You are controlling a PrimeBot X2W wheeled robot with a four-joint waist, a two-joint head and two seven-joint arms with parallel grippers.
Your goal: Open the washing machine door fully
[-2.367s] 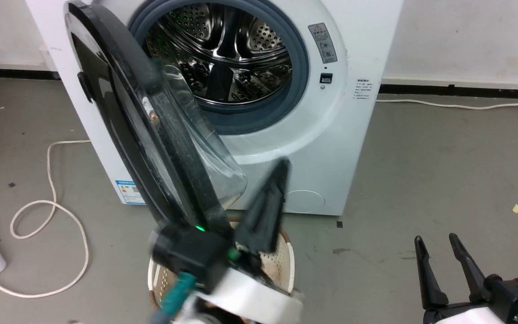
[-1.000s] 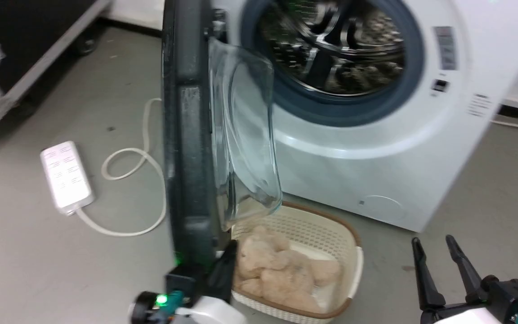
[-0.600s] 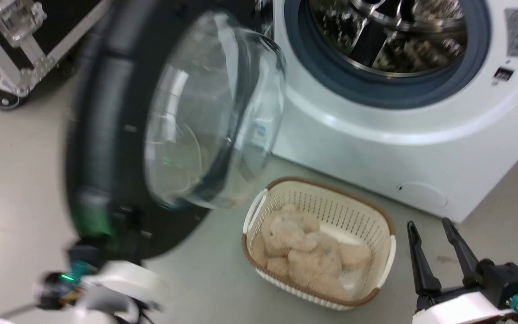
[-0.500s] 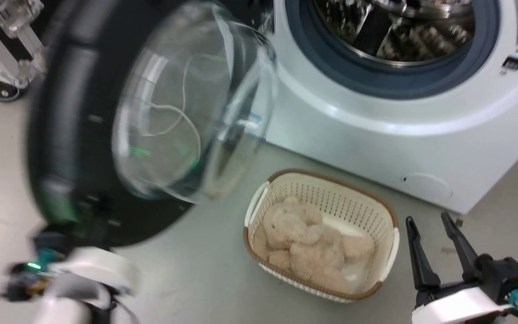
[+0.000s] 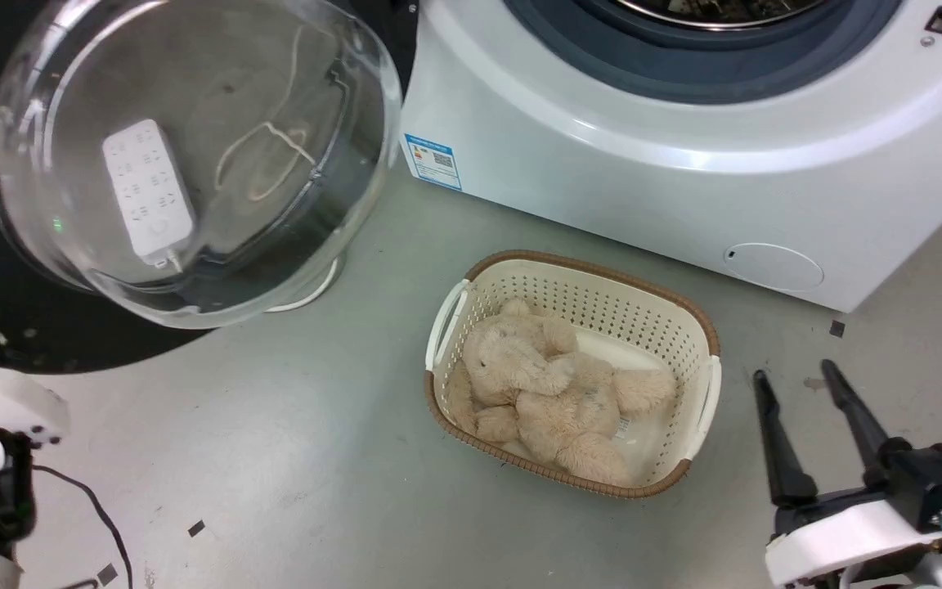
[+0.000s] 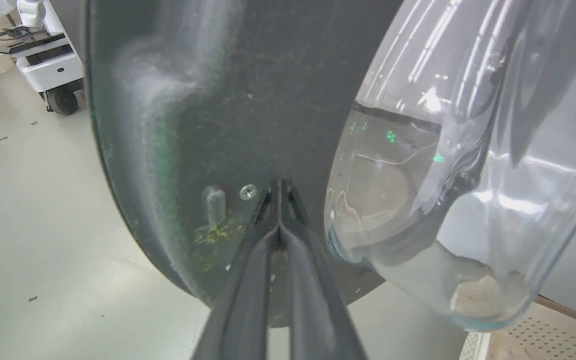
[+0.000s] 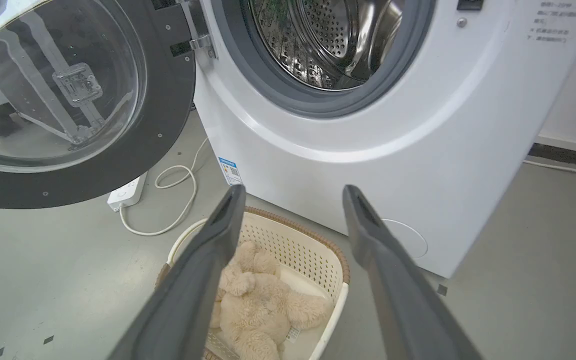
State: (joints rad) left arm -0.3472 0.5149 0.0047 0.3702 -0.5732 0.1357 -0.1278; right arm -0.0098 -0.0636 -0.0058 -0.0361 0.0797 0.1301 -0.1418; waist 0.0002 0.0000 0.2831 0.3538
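One door (image 5: 193, 164) open, one washer (image 5: 602, 164).
My left pincer (image 6: 279, 185) sits closed at its rim; my right pincer (image 5: 793, 370) gapes wide.

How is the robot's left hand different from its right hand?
The robot's left hand is shut, fingers together; its right hand is open, fingers spread. The left hand's tips meet the round, black-rimmed glass washing machine door; the right hand touches nothing. Both have two long dark fingers.

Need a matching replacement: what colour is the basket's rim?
Brown trim on a cream perforated basket, clearest in the head view.
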